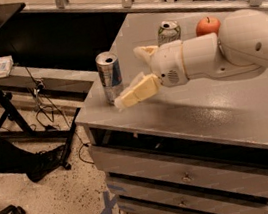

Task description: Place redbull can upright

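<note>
Can status: slim blue-and-silver metal redbull can [110,77] stood upright near the left edge of the grey metal table [216,113], close to its front corner. Cream two-finger gripper [129,77] sat at the can's 3 o'clock, fingers spread, nothing clamped. Open tabletop lay toward 4 o'clock.
</note>
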Motion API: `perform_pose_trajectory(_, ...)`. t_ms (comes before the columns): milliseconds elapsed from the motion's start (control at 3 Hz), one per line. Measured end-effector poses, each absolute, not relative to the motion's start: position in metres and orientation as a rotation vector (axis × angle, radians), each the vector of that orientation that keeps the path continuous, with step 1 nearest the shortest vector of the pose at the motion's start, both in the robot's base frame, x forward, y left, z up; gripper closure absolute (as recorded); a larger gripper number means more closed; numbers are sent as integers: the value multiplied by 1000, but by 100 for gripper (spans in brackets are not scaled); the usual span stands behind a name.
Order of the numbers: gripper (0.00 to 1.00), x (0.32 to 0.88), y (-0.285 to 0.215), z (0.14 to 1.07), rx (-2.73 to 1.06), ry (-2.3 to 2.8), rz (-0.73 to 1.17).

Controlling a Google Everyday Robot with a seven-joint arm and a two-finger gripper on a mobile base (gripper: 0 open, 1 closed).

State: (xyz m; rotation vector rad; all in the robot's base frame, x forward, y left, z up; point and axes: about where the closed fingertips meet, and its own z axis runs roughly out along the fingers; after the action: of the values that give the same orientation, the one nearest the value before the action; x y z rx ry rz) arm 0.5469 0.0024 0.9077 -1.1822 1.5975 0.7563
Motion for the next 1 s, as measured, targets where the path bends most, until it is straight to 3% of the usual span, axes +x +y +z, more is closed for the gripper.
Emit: perform_pose_trajectory(1000, 0, 543, 30, 898, -1083, 1520, 843)
